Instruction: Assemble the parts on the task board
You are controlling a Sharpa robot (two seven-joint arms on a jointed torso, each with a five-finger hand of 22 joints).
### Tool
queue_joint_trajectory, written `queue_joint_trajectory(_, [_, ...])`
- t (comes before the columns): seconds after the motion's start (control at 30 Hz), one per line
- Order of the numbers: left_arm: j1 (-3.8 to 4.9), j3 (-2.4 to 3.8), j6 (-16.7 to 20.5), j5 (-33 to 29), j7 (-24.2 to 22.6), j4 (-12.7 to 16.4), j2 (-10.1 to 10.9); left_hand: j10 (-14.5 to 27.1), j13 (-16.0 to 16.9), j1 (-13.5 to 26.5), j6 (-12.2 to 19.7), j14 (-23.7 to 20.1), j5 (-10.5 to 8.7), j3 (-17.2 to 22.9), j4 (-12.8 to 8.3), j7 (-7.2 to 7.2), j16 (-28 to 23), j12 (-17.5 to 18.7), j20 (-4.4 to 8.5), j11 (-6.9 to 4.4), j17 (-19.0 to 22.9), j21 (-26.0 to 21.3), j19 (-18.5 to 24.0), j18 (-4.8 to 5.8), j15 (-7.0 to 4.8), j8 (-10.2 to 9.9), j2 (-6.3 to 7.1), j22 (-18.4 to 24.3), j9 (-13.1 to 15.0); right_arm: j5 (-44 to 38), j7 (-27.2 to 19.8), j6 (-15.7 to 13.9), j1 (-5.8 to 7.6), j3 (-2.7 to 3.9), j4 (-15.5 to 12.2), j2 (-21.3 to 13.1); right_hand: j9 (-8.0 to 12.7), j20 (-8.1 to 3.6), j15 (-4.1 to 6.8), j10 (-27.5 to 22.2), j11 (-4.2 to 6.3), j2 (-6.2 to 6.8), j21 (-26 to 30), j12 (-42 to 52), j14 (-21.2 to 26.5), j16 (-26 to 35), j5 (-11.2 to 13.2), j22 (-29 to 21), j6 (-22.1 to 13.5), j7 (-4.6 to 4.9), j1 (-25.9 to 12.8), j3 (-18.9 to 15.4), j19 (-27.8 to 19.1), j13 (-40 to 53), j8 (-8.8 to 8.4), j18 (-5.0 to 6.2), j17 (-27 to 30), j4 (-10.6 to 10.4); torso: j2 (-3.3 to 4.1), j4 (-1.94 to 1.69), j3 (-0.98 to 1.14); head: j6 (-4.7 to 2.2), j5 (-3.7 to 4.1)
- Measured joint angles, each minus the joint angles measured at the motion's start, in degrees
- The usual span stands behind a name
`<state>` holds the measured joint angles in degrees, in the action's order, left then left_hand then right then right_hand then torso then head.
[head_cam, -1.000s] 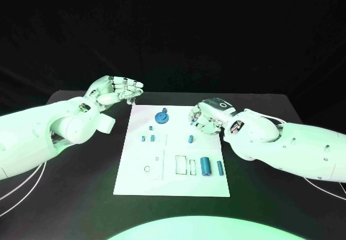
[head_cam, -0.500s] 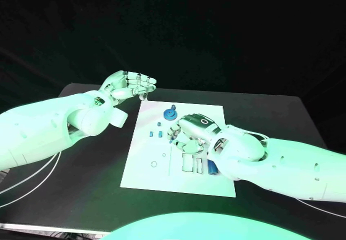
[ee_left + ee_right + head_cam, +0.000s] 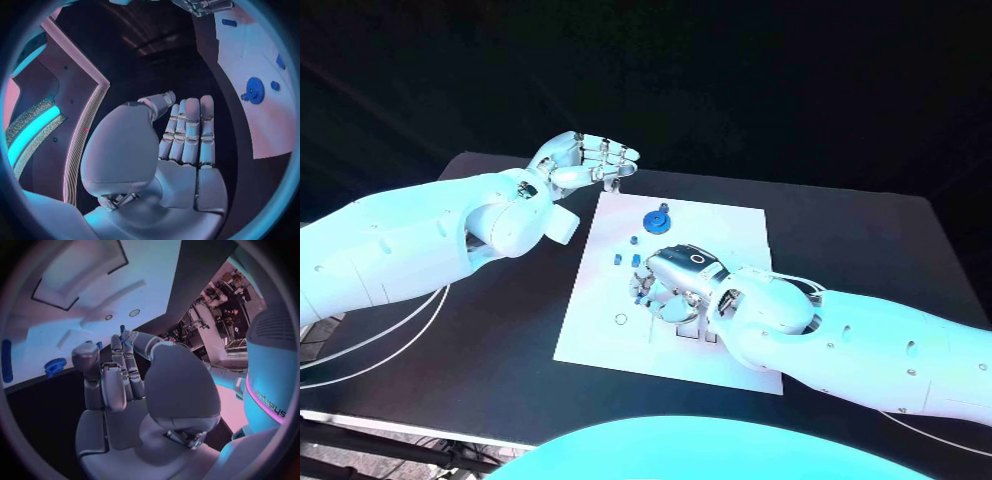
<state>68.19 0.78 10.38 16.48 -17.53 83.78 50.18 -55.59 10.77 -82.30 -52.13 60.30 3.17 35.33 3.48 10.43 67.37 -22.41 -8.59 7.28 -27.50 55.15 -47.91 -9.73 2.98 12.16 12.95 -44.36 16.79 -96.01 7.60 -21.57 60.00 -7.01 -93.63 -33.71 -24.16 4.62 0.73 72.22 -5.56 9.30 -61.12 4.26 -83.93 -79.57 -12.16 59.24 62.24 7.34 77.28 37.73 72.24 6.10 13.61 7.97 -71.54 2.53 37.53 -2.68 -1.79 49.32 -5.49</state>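
From the head view the right hand (image 3: 672, 285) is low over the middle of the task board (image 3: 733, 225), near small blue parts (image 3: 626, 259), and its grip is hidden, while in the left wrist view the left hand (image 3: 181, 135), fingers straight and together and holding nothing, sits off the board's far corner, away from the blue gear (image 3: 254, 90).

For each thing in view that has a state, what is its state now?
Silver left hand: raised beside the board's far corner, fingers straight and together, holding nothing.
Silver right hand: low over the board's middle; whether it holds a part, cannot tell.
Blue gear-shaped part: on the board, untouched.
White task board: flat on the black table.
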Motion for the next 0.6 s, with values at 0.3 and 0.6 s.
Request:
queue_joint_trajectory(0.3, [0.0, -0.02, 0.0, 0.0, 0.1, -0.1, 0.0, 0.0, 0.0, 0.0, 0.0, 0.0, 0.0, 0.0, 0.0, 0.0, 0.0, 0.0, 0.0, 0.0, 0.0, 0.0, 0.0, 0.0, 0.0, 0.0, 0.0, 0.0, 0.0, -1.1, 1.0, 0.7, -0.23, -0.06, 0.8, 0.3, 0.0, 0.0, 0.0, 0.0, 0.0, 0.23, 0.0, 0.0, 0.0, 0.0, 0.1, 0.0, 0.0, 0.0, -0.2, 0.2, 0.0, 0.0, -0.01, 0.0, 0.0, 0.2, 0.06, 0.12, 0.07, 0.37, -0.52])
queue_joint_trajectory(0.6, [0.0, -0.03, 0.0, 0.0, 0.1, -0.1, 0.0, 0.0, 0.0, 0.0, 0.0, 0.0, 0.0, 0.0, 0.0, 0.0, 0.0, 0.0, 0.0, 0.0, 0.0, 0.0, 0.0, 0.0, 0.0, 0.0, 0.0, 0.0, 0.0, -2.2, 2.0, 0.7, -0.26, -0.06, 1.1, 0.2, -0.1, 0.0, 0.0, 0.0, 0.0, 0.28, 0.0, -0.1, 0.0, 0.0, -0.2, 0.0, 0.0, 0.0, -0.3, 0.2, 0.0, 0.0, -0.11, 0.0, 0.0, 0.2, 0.08, 0.2, 0.14, 0.51, -0.64])
